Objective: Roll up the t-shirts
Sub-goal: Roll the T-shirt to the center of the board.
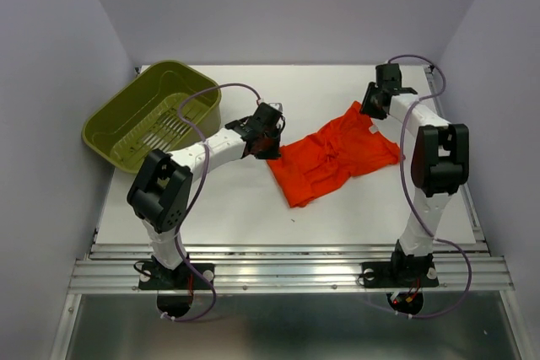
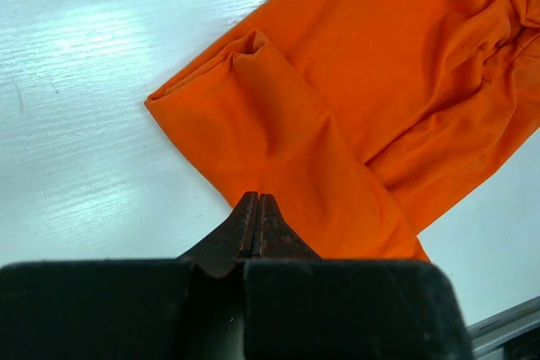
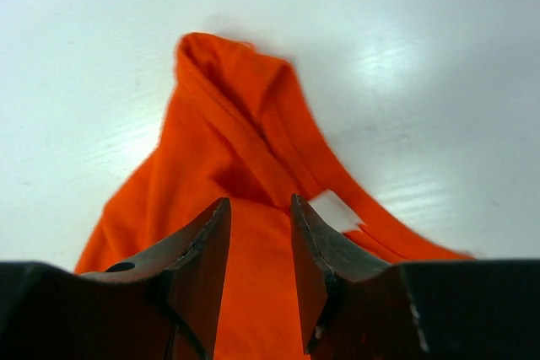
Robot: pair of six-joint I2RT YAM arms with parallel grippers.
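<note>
The orange-red t-shirt (image 1: pixel 337 158) lies crumpled and partly folded on the white table, right of centre. My left gripper (image 1: pixel 268 137) sits at the shirt's left edge. In the left wrist view its jaws (image 2: pixel 257 198) are pressed shut, tips just over a folded sleeve of the t-shirt (image 2: pixel 278 124), with no cloth visibly pinched. My right gripper (image 1: pixel 377 107) hovers at the shirt's far corner. In the right wrist view it (image 3: pixel 258 204) stands open above the t-shirt (image 3: pixel 228 124), with cloth showing below the gap and a white label (image 3: pixel 337 210) beside the right finger.
An olive-green slotted basket (image 1: pixel 152 115) stands tilted at the table's back left. The white table (image 1: pixel 211 208) runs to a metal rail at its near edge. Purple walls close in the left, right and back.
</note>
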